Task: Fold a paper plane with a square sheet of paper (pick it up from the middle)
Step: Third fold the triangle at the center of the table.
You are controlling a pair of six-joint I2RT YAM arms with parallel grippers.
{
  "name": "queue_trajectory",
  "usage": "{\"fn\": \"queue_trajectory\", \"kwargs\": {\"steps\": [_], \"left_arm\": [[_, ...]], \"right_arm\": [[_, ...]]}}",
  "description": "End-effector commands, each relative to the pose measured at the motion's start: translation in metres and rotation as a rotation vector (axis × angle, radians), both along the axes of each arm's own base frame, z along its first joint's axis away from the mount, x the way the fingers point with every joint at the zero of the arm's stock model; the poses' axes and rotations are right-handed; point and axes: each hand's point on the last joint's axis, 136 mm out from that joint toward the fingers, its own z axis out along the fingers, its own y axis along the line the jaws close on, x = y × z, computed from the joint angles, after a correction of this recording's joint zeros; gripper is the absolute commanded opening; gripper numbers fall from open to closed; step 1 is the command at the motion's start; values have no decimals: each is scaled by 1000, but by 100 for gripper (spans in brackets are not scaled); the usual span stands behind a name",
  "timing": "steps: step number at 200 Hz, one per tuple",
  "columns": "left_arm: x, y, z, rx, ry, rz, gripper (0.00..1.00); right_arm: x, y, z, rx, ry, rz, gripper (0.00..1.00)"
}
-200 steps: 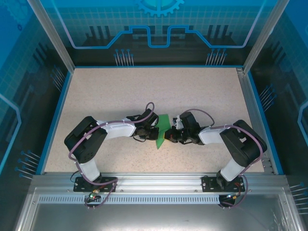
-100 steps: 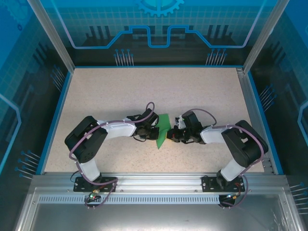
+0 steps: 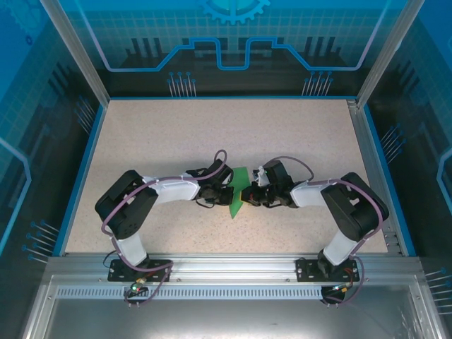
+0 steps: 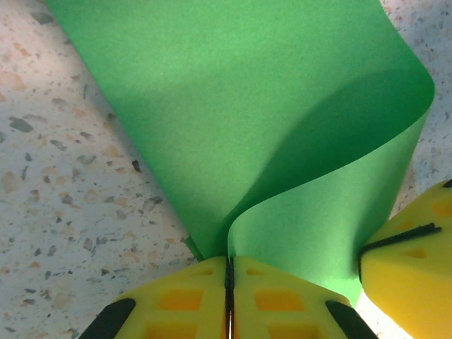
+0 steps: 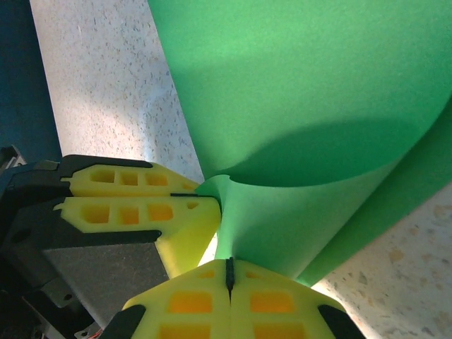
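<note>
Sheet of paper (image 3: 239, 182) mid-frame, bent into a loop, uncreased; left gripper (image 4: 229, 267) and right gripper (image 5: 229, 272) each pinch its edge; no folds yet.

Speckled beige table (image 3: 212, 134), thin blue trim (image 3: 79, 176) along left, right and far edges. Near edge – aluminium rail (image 3: 226, 265), slotted strip (image 3: 226, 291) below it, then plain metal sheet (image 3: 226, 321). Angled aluminium posts (image 3: 74, 49) rise from the far corners. Back wall (image 3: 233, 42) and side panels (image 3: 28, 141) – blue circuit-style graphics, gear motif (image 3: 233, 8) top centre. Light even, soft shadows.
</note>
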Motion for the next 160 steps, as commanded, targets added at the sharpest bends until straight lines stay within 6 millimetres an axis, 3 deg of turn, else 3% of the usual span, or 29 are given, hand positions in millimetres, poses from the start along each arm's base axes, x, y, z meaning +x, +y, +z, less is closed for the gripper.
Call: {"fn": "queue_trajectory", "kwargs": {"steps": [1,31,142,160], "left_arm": [[-12,4,-15,45,60,-27,12],[-7,-3,-3,16,39,-27,12],[-14,4,-23,70,74,-39,12],[-14,4,-24,73,72,-39,12]], "right_arm": [[4,4,11,9,-17,12,1],[2,1,6,-2,2,11,1],[-5,-13,-36,-48,69,-16,1],[-5,-14,-31,-21,70,-20,0]]}}
